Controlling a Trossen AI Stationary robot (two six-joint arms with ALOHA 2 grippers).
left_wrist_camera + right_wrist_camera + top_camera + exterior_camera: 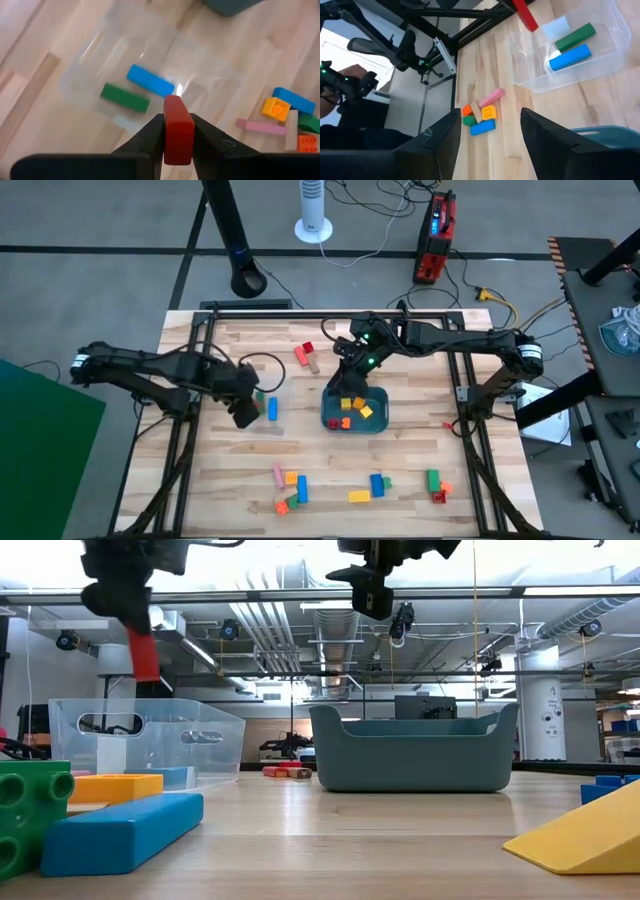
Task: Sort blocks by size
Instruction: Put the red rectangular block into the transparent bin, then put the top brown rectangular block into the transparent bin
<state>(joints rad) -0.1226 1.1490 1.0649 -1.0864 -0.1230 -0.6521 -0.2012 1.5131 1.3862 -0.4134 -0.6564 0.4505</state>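
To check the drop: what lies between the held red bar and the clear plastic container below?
Nothing: left wrist view shows red bar above clear plastic container, only air between.

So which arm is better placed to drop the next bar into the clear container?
Left. Its gripper already grips a red bar above the clear container, which holds a green bar and a blue one. The right gripper is open, empty, over the teal tray.

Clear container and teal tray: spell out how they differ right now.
The clear container is see-through; the teal tray is opaque. The clear container holds long bars, a green bar and a blue bar, while the teal tray holds short red, orange and yellow blocks. The left gripper hangs over the container gripping a red bar; the right gripper is open above the tray. Both sit on the table.
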